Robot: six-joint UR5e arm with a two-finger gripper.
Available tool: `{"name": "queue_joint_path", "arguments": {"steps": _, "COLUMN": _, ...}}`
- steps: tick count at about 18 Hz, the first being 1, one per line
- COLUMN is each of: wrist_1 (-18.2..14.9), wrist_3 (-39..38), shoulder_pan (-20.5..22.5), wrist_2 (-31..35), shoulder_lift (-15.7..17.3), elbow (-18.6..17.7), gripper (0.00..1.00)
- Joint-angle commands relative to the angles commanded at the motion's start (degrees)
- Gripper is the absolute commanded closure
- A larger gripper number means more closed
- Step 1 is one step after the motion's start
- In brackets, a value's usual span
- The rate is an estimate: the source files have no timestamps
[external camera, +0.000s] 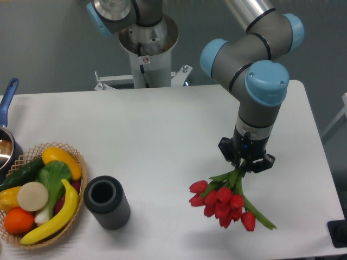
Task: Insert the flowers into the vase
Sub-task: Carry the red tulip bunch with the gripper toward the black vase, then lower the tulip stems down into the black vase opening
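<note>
On the white table point(162, 130), end effector point(246, 162) pinching the flowers point(223, 203), vase point(107, 202) well apart

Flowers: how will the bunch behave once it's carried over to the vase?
The flowers fan out below the gripper, which grips the stems, so the heads probably sway. The stems look thin, likely bendy. The bunch spreads wider than the vase mouth, so it may snag the rim.

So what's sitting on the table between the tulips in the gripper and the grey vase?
Nothing. In the camera view, only bare white table separates the flowers, held by the gripper, from the vase.
</note>
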Motion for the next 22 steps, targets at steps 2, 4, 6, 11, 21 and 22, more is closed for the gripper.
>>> {"name": "queue_joint_path", "arguments": {"steps": 2, "wrist_1": 0.6, "wrist_3": -3.2, "shoulder_pan": -0.1, "wrist_2": -8.2, "shoulder_lift": -0.1, "elbow": 0.0, "gripper": 1.00}}
{"name": "queue_joint_path", "arguments": {"steps": 4, "wrist_1": 2.4, "wrist_3": -5.6, "shoulder_pan": -0.2, "wrist_2": -17.7, "shoulder_lift": -0.4, "elbow": 0.0, "gripper": 1.00}}
{"name": "queue_joint_path", "arguments": {"steps": 6, "wrist_1": 7.0, "wrist_3": -10.2, "shoulder_pan": -0.3, "wrist_2": -23.1, "shoulder_lift": -0.9, "elbow": 0.1, "gripper": 1.00}}
{"name": "queue_joint_path", "arguments": {"steps": 11, "wrist_1": 14.3, "wrist_3": -16.0, "shoulder_pan": -5.3, "wrist_2": -23.6, "shoulder_lift": -2.2, "elbow": 2.0, "gripper": 1.00}}
{"name": "queue_joint_path", "arguments": {"steps": 21, "wrist_1": 23.2, "wrist_3": -23.8, "shoulder_pan": -11.8, "wrist_2": -28.8, "shoulder_lift": -1.8, "elbow": 5.5, "gripper": 1.00}}
{"name": "queue_joint_path", "arguments": {"steps": 22, "wrist_1": 24.1, "wrist_3": -23.8, "shoulder_pan": -11.8, "wrist_2": -29.7, "shoulder_lift": -1.8, "elbow": 5.5, "gripper": 1.00}}
